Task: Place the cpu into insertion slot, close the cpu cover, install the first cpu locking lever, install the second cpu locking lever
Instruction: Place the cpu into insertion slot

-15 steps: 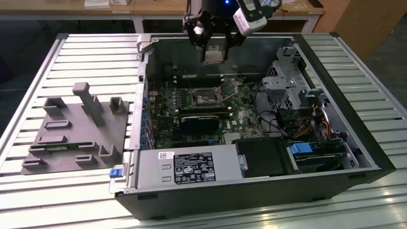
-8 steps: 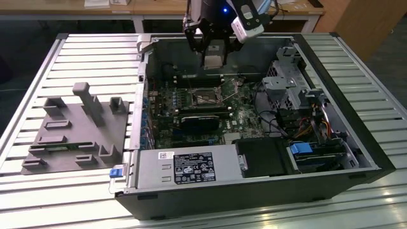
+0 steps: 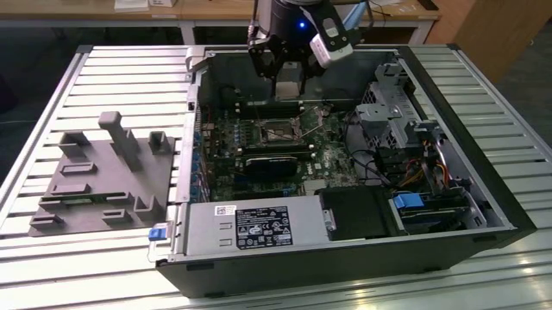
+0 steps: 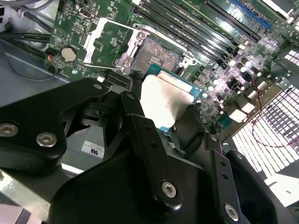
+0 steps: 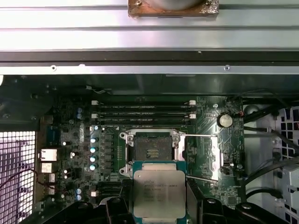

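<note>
Both wrist views near insertion slot (image 5: 153, 150) (image 4: 156, 53)

The arm (image 3: 280, 16) hung upright from above, its gripper (image 4: 163, 112) pointed down, both fingers (image 4: 140, 133) clamped against opposite edges of the cpu (image 5: 159, 191).

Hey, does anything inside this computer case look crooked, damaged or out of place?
Nothing stands out. The pincer grips the square silver-topped cpu near the open dark-rimmed insertion slot, whose metal frame cpu cover is swung aside.
</note>
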Robot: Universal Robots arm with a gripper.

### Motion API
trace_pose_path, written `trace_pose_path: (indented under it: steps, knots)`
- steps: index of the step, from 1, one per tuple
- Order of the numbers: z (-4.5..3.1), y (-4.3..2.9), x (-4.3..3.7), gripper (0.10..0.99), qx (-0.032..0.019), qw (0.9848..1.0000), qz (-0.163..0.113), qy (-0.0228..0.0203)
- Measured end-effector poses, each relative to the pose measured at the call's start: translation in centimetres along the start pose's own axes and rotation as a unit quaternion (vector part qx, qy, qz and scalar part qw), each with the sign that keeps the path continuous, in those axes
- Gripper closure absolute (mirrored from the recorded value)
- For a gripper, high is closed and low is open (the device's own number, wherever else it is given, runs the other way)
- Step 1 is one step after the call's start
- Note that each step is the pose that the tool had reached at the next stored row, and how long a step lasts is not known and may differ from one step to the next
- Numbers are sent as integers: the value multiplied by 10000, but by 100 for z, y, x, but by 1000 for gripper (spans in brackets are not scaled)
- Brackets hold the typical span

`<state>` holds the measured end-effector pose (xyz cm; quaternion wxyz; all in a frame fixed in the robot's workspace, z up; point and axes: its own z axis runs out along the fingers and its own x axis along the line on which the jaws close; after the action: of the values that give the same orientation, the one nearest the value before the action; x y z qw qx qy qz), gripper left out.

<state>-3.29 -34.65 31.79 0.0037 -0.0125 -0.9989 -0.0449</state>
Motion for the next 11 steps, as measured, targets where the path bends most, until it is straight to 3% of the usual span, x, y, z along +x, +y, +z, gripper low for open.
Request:
trace_pose_path:
  steps: [11]
  knots:
    - [198, -18, 5, 549, 1, 10000, 0, -5]
